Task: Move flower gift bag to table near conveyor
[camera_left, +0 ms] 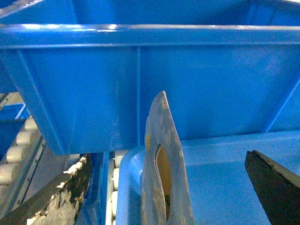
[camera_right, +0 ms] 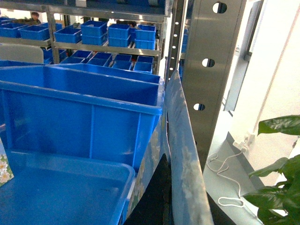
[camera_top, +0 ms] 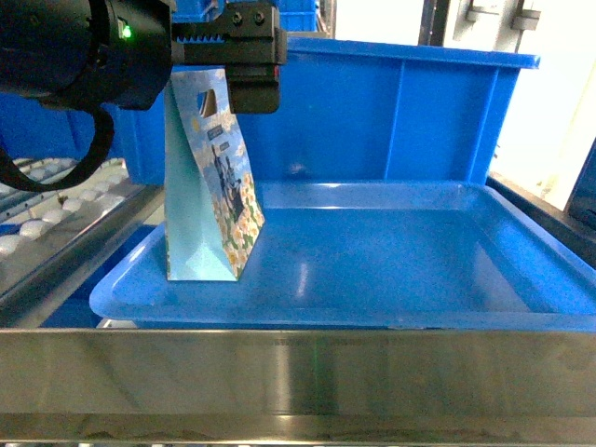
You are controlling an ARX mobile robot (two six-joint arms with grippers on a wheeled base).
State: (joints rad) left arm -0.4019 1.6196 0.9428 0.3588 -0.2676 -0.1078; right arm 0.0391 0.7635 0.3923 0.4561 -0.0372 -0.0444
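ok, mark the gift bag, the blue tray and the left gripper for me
gift bag [camera_top: 212, 200]: head view, on its printed front face.
blue tray [camera_top: 391, 312]: head view, on its near rim.
left gripper [camera_left: 166, 187]: left wrist view, midway between the two fingers, which stand apart on either side of the bag's top.

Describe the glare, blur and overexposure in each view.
Head view: soft glare patches on the blue tray, a bright streak on the steel rail, blown-out white at upper right. Left wrist view: the gift bag top is close and blurred; highlights run along the blue bin rim. Right wrist view: the window side is overexposed; a near blue edge is soft.
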